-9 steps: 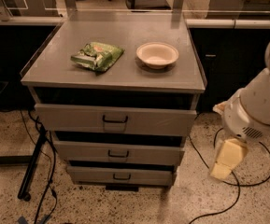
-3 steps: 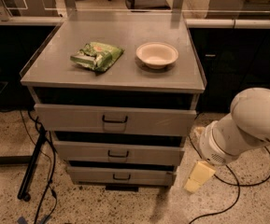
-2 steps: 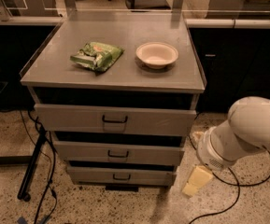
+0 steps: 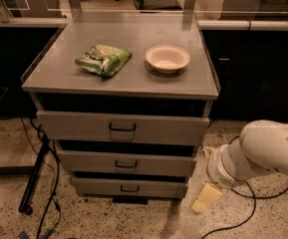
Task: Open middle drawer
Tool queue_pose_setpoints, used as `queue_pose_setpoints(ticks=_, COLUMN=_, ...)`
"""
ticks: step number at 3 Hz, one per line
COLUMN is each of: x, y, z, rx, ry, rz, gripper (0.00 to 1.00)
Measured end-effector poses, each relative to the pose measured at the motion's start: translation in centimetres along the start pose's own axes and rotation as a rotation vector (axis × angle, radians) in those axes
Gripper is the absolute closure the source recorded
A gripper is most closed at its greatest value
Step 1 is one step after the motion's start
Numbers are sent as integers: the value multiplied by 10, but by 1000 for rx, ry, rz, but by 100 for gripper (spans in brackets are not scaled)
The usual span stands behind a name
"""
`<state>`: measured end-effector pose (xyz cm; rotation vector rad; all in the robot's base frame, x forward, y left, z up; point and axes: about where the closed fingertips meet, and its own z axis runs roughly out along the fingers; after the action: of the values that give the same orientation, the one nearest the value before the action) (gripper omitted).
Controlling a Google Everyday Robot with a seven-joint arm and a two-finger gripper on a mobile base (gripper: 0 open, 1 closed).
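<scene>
The grey cabinet has three drawers stacked under its top. The middle drawer [image 4: 83,162] is the second one, a low grey front with a small dark handle [image 4: 126,165] at its centre. It looks shut, in line with the drawers above and below. My gripper [image 4: 207,197] hangs low at the cabinet's right side, near the floor, at the end of my white arm [image 4: 263,153]. It is to the right of the lowest drawer and touches no drawer.
The taller top drawer [image 4: 73,126] and the lowest drawer [image 4: 93,186] sit above and below. A green packet [image 4: 102,59] and a white bowl [image 4: 167,58] lie on the cabinet top. Cables [image 4: 46,183] and a black stand leg run on the floor at left.
My arm has swung left and down, from the right edge of the view to beside the cabinet's lower right corner. The drawers have not moved.
</scene>
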<state>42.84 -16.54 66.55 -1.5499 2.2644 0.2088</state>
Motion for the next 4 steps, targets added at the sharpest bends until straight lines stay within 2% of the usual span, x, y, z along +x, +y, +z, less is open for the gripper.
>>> queue_pose_setpoints(ticks=1, x=3, y=4, z=28, rx=-11, ry=-21, rz=-10, gripper=0)
queue_pose_setpoints(ticks=2, x=11, y=7, z=94, rx=-30, ry=-80, rz=-13, gripper=0)
queue_pose_setpoints(ticks=3, x=11, y=7, z=94, rx=-30, ry=-80, rz=-13, gripper=0)
queue_pose_setpoints(ticks=4, x=6, y=8, z=112, rx=-27, ry=-113, rz=-15, gripper=0)
